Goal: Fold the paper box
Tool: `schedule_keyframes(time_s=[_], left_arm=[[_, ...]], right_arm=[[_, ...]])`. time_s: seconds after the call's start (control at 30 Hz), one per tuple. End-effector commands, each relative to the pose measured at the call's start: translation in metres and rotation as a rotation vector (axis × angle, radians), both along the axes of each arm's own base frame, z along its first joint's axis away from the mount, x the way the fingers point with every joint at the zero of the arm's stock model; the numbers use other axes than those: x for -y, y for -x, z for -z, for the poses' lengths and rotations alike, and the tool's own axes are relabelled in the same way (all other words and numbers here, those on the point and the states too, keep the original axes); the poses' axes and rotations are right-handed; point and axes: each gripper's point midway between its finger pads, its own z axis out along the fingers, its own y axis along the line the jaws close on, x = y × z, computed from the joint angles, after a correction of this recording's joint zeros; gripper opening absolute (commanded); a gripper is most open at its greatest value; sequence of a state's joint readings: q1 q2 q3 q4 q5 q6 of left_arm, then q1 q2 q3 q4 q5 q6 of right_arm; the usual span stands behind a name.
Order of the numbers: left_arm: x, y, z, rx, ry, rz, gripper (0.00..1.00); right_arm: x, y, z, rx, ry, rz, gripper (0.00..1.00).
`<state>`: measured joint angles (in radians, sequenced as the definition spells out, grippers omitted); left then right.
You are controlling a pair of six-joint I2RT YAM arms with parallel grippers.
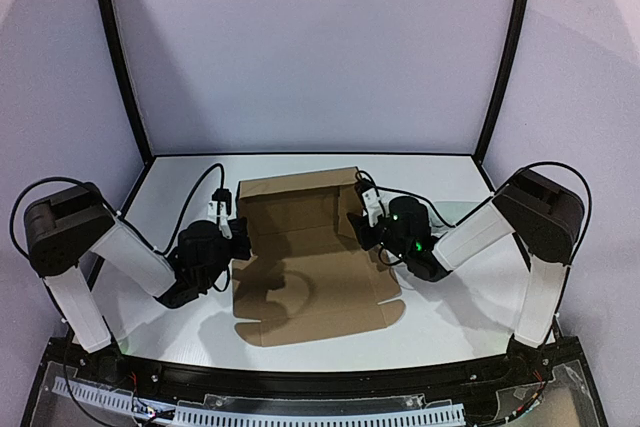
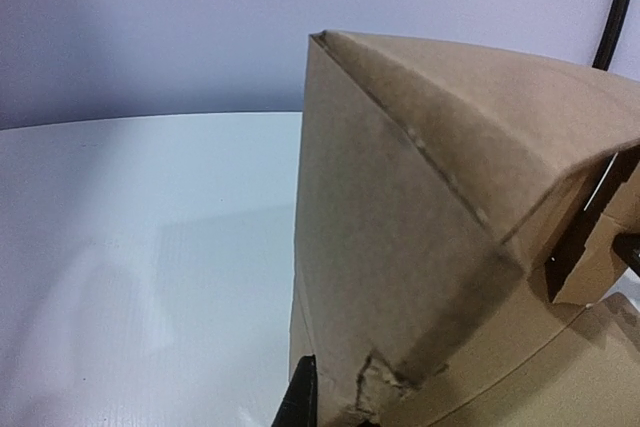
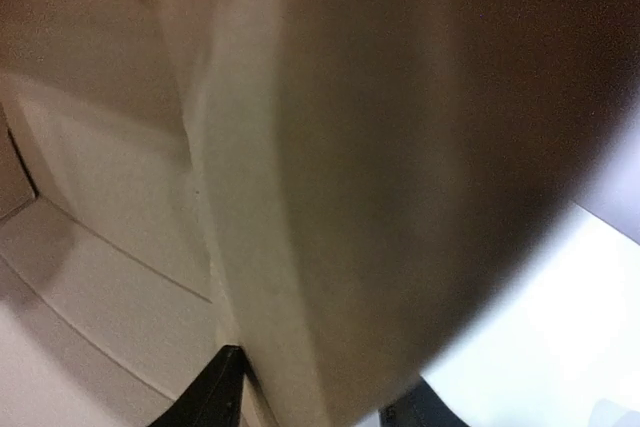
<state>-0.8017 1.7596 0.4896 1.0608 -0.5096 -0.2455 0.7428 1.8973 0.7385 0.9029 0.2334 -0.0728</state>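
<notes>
The paper box (image 1: pixel 305 267) is brown cardboard in the middle of the table. Its front panel lies flat, and its back part stands up with a flap folded over the top. My left gripper (image 1: pixel 236 231) is at the box's left side wall. In the left wrist view one black fingertip (image 2: pixel 300 399) lies against the outside of the creased wall (image 2: pixel 400 247); the other is hidden behind the cardboard. My right gripper (image 1: pixel 366 217) is at the right side wall. In the right wrist view the blurred cardboard (image 3: pixel 330 197) sits between its two dark fingertips (image 3: pixel 212 395).
The white table (image 1: pixel 180 192) has black-framed pale walls behind and at the sides. Black cables run from both wrists. The table's front edge with a cable tray (image 1: pixel 300 409) lies below the arm bases.
</notes>
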Motion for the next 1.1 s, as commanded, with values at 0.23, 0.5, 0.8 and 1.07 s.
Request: schedule_keyframes(time_s=[0.23, 0.5, 0.8, 1.07], left_arm=[[0.030, 0.039, 0.040, -0.158, -0.067, 0.240, 0.01], [0.037, 0.042, 0.038, -0.159, -0.097, 0.269, 0.01], [0.028, 0.025, 0.035, -0.169, -0.104, 0.138, 0.37], [0.023, 0.002, 0.034, -0.147, -0.147, -0.046, 0.39]], right_arm=[[0.015, -0.007, -0.011, 0.045, -0.083, 0.133, 0.10], [0.031, -0.006, 0.005, 0.108, 0.056, 0.345, 0.00], [0.018, 0.008, 0.030, 0.033, 0.089, 0.213, 0.00], [-0.004, 0.028, 0.035, -0.034, 0.056, 0.038, 0.00]])
